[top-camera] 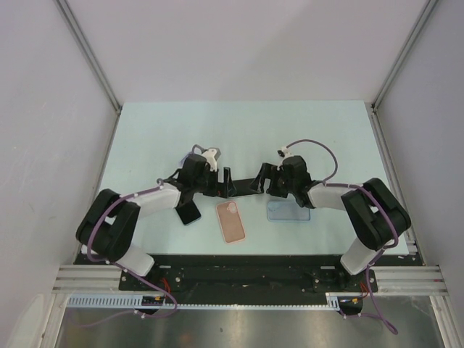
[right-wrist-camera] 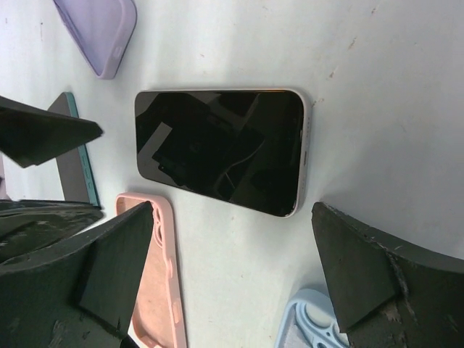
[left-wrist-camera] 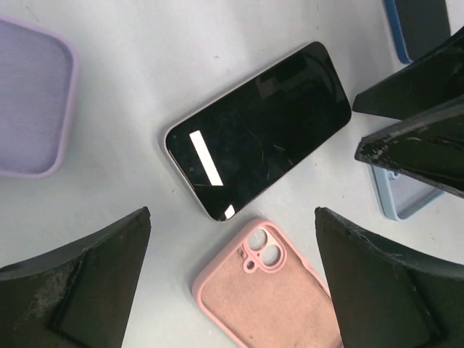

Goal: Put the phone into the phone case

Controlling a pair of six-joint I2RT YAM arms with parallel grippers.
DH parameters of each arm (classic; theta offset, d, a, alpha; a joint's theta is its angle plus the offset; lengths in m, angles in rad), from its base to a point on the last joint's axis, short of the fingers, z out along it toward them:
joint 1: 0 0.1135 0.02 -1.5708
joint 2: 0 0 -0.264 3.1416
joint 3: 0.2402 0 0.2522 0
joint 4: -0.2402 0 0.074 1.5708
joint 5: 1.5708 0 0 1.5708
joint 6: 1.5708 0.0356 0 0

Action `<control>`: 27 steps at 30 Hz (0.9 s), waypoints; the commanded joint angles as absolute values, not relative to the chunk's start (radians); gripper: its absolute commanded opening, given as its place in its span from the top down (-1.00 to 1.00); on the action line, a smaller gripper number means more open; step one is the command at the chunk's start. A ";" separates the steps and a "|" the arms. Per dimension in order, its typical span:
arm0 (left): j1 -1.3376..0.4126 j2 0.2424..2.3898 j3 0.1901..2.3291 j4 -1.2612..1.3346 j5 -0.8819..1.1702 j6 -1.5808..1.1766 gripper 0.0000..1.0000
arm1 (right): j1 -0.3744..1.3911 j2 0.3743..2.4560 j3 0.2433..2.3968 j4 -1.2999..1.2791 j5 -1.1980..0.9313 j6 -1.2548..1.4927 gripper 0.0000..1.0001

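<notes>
The pale bench [top-camera: 239, 130] carries everything flat, within reach of both arms. The left gripper [left-wrist-camera: 232, 214] and right gripper [right-wrist-camera: 232, 209] hang over its middle from opposite sides, jaws spread wide and empty, probably so each can take one edge of the phone [left-wrist-camera: 257, 130], which lies screen up beneath them. The pink case [left-wrist-camera: 272, 304] sits just beside it, seemingly hollow side up, ready to receive it. A purple case [left-wrist-camera: 29, 109] lies apart.
</notes>
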State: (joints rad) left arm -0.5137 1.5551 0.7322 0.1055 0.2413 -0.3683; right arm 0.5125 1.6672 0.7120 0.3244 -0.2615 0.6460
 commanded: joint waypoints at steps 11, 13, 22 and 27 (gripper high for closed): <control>-0.327 1.483 0.589 0.306 0.593 -0.580 -0.97 | 0.433 1.689 0.689 0.206 -0.287 0.568 -0.93; -0.304 1.529 0.577 0.339 0.629 -0.613 -0.94 | 0.434 1.701 0.693 0.212 -0.287 0.571 -0.93; -0.299 1.716 0.586 0.483 0.652 -0.673 -0.79 | 0.445 1.793 0.733 0.238 -0.339 0.578 -0.89; -0.307 1.775 0.604 0.506 0.646 -0.683 -0.77 | 0.485 1.827 0.744 0.270 -0.351 0.597 -0.89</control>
